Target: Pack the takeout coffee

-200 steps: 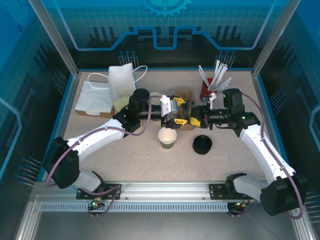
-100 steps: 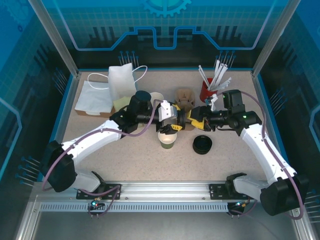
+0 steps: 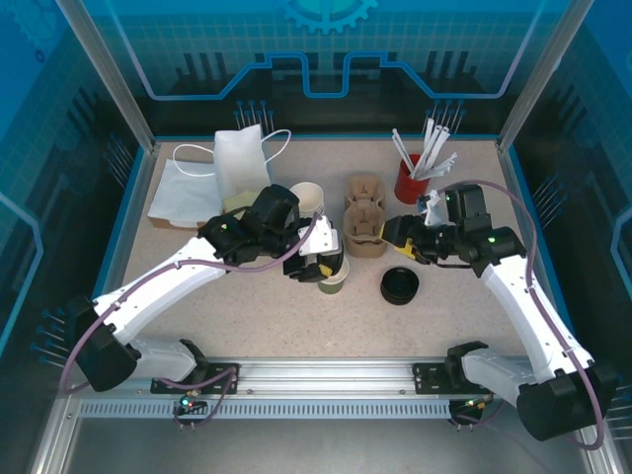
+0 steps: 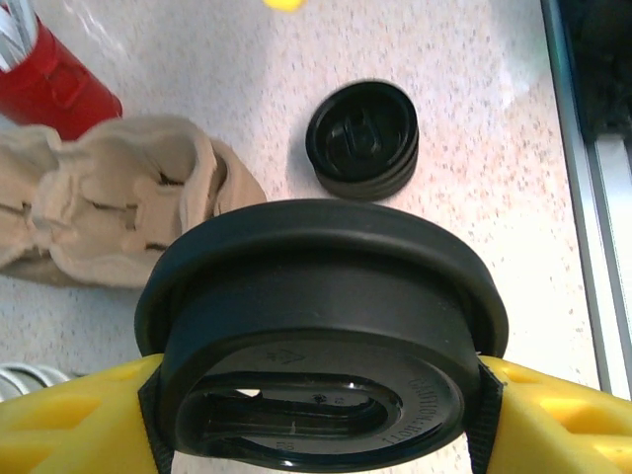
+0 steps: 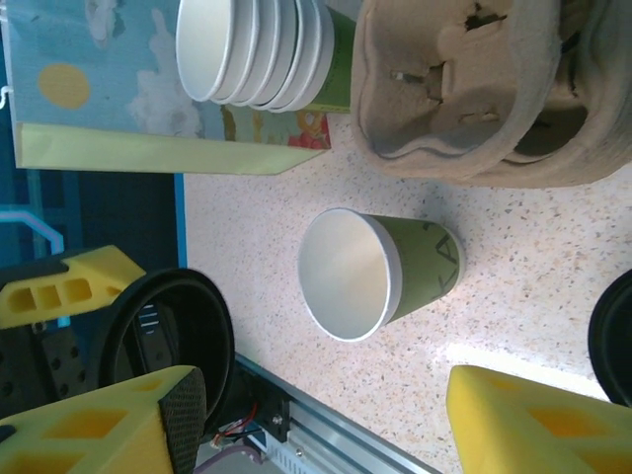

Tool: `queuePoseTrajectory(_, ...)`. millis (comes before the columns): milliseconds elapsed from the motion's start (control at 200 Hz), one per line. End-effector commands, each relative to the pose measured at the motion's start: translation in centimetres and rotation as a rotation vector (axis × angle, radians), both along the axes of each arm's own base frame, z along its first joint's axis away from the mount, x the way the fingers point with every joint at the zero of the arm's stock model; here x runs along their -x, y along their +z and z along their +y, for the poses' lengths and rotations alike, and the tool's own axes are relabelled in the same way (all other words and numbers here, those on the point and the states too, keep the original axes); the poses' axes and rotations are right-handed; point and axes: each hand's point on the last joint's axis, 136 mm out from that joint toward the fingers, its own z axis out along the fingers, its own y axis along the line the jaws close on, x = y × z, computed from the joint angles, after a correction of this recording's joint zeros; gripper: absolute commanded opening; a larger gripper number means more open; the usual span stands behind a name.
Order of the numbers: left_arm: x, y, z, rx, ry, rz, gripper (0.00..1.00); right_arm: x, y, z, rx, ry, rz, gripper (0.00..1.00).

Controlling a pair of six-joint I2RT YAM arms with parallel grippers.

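The dark green paper cup [image 3: 337, 285] [image 5: 376, 273] stands upright and empty on the table, its white inside showing. My left gripper [image 3: 318, 260] [image 4: 316, 387] is shut on a round black lid [image 4: 318, 326] [image 5: 170, 341], held just above and to the left of the cup. My right gripper [image 3: 399, 237] [image 5: 321, 420] hovers open to the right of the cup, nothing between its yellow fingers [image 5: 111, 427]. A stack of more black lids [image 3: 400, 285] [image 4: 362, 138] lies right of the cup.
The brown pulp carrier [image 3: 362, 217] [image 5: 474, 89] [image 4: 118, 207] sits behind the cup. A stack of white-lined cups [image 3: 308, 197] [image 5: 255, 47] stands left of it. The red cup of straws [image 3: 409, 179] [image 4: 51, 84] is at the back right, white bags [image 3: 212, 178] at the back left.
The two grippers were together by the carrier. The left one has drawn back toward the cup with the black lid; the right one has pulled away to the right, open.
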Motion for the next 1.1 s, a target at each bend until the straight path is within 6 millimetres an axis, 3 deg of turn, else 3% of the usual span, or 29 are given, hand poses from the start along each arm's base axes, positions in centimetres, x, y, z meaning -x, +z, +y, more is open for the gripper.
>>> queuePoseTrajectory(0, 0.5, -2.0, 1.8, -0.209, 0.007, 0.016, 0.71, 0.5, -1.7, -1.5, 0.094, -0.030, 0.025, 0.68)
queuePoseTrajectory(470, -0.5, -6.0, 1.0, -0.563, -0.063, 0.035, 0.70, 2.0, -4.1, -5.9, 0.195, -0.133, 0.065, 0.68)
queuePoseTrajectory(1091, -1.5, -7.4, -0.3, -0.664, -0.118, 0.039, 0.70, 2.2, -4.4, -6.7, 0.164, -0.157, 0.064, 0.67)
